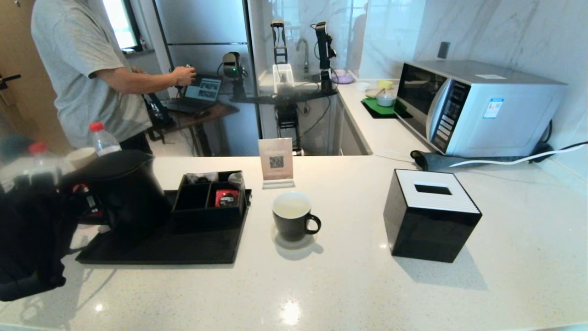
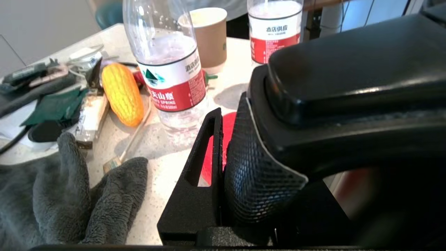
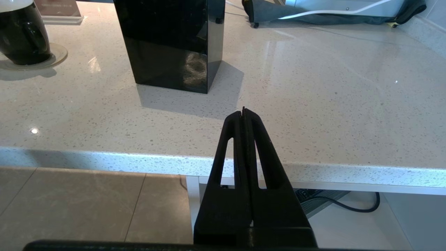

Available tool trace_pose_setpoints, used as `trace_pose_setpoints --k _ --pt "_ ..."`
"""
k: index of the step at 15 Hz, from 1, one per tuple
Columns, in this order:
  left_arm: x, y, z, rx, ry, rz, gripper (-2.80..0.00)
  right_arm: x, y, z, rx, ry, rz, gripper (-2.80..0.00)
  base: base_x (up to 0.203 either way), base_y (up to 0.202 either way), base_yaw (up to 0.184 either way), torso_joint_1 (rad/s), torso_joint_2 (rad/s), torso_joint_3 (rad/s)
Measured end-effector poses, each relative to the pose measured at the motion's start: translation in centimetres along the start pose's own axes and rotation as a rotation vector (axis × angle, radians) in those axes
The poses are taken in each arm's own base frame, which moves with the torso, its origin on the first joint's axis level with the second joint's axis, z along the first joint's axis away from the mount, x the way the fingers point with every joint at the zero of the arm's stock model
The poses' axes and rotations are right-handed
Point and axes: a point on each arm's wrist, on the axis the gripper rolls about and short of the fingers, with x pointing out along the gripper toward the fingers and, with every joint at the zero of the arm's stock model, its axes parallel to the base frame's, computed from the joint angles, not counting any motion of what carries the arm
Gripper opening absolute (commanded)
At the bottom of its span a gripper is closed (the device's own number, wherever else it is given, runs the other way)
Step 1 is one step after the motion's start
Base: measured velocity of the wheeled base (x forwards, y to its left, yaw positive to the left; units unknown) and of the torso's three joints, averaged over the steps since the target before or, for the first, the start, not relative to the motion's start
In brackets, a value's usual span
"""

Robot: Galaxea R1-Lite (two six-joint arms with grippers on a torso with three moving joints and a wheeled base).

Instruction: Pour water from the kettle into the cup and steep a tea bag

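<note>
Matte black, your kettle [image 1: 124,193] sits on the dark tray [image 1: 183,250] near the counter's left edge, touching or just short of the compartmented organizer [image 1: 209,202] that shares the tray. Your left gripper [image 2: 230,153] is clamped on the kettle's loop handle [image 2: 348,115], one finger [image 2: 202,167] showing beside the textured grip; the head view hides this behind the arm, so whether the base is seated or slightly lifted is hard to say. Toward the counter's middle your cup [image 1: 294,220] stands on a coaster, pale water [image 1: 291,209] inside, well apart from the kettle. A black tissue box [image 1: 429,220] stands to its right. Your right gripper [image 3: 244,115] hangs off the counter's near edge, fingers pressed together on nothing.
</note>
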Motion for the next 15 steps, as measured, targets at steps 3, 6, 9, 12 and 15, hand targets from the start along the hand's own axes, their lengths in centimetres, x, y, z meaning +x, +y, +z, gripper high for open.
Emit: trace_pose_setpoints --k 3,6,9,12,15 --pt "0.0 -0.1 -0.6 0.003 0.018 -0.029 -2.80 0.0 0.0 0.0 0.000 0.000 0.000 -2.80 0.000 0.000 0.000 0.000 0.00 0.000" --pt "0.0 -0.4 -0.9 0.004 0.030 -0.037 -2.80 0.0 0.0 0.0 0.000 0.000 0.001 -2.80 0.000 0.000 0.000 0.000 0.00 0.000" --pt "0.1 -0.8 -1.0 0.004 0.035 -0.052 -2.80 0.0 0.0 0.0 0.000 0.000 0.000 -2.80 0.000 0.000 0.000 0.000 0.00 0.000" --pt "0.1 -1.1 -1.0 0.004 0.035 -0.062 -2.80 0.0 0.0 0.0 0.000 0.000 0.000 -2.80 0.000 0.000 0.000 0.000 0.00 0.000" --pt "0.0 -1.2 -1.1 0.005 0.041 -0.065 -2.80 0.0 0.0 0.0 0.000 0.000 0.000 -2.80 0.000 0.000 0.000 0.000 0.00 0.000"
